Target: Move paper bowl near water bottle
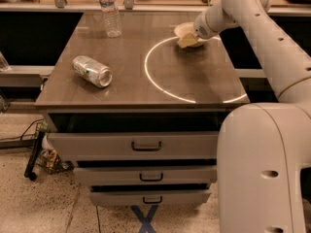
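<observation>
Gripper (pixel 188 40): back right of the table, at the near rim of the paper bowl (pixel 181 29) — whether it is clamped cannot be told.
Place: bowl well apart from the water bottle (pixel 111 14), back left.
Handling: likely light, flimsy — take the rim gently.

Brown wood-grain worktop (pixel 131 89), square-edged, with a thin bright arc of light (pixel 147 74) reflected across its right half. My pincer (pixel 188 39) sits low over the far right part of it. Under the top is a dark open gap, then three pale grey drawers: top drawer (pixel 92 147), middle drawer (pixel 107 175), bottom drawer (pixel 116 197), each with a dark bar handle, each stepped further back than the one above. Floor (pixel 48 208) is speckled beige. A blue tape cross (pixel 146 218) lies on it below the drawers. At left, a black wheeled leg (pixel 34 154) and tangled cables (pixel 51 160). Behind the worktop runs a pale ledge (pixel 160 6), dark beneath.
</observation>
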Available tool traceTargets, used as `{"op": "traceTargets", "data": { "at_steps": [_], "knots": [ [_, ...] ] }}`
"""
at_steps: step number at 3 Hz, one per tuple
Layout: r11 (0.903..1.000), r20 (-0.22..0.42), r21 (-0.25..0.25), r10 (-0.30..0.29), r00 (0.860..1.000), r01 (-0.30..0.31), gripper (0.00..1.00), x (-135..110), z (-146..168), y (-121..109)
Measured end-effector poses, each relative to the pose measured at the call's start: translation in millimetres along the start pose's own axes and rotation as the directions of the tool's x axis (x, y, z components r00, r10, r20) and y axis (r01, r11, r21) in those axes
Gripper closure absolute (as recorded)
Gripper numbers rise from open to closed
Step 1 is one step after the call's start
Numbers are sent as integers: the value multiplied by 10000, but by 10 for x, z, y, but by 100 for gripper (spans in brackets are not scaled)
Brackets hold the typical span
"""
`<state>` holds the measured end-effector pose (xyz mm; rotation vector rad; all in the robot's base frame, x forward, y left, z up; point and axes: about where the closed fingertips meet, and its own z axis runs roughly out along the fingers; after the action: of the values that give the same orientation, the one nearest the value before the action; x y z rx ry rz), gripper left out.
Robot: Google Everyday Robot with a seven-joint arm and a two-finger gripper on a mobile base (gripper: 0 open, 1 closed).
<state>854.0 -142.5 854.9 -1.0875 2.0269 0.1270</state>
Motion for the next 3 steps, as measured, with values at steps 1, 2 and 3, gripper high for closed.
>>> {"op": "traceTargets", "data": {
  "at_steps": [1, 2, 3],
  "knots": [
    [9997, 166, -65, -237, 9996, 238, 80, -82, -38, 36],
    [9950, 604, 181, -987, 9933, 978, 99, -329, -234, 60],
    [9690, 878, 963, -2358, 9678, 2273, 100, -637, -605, 58]
  ]
}}
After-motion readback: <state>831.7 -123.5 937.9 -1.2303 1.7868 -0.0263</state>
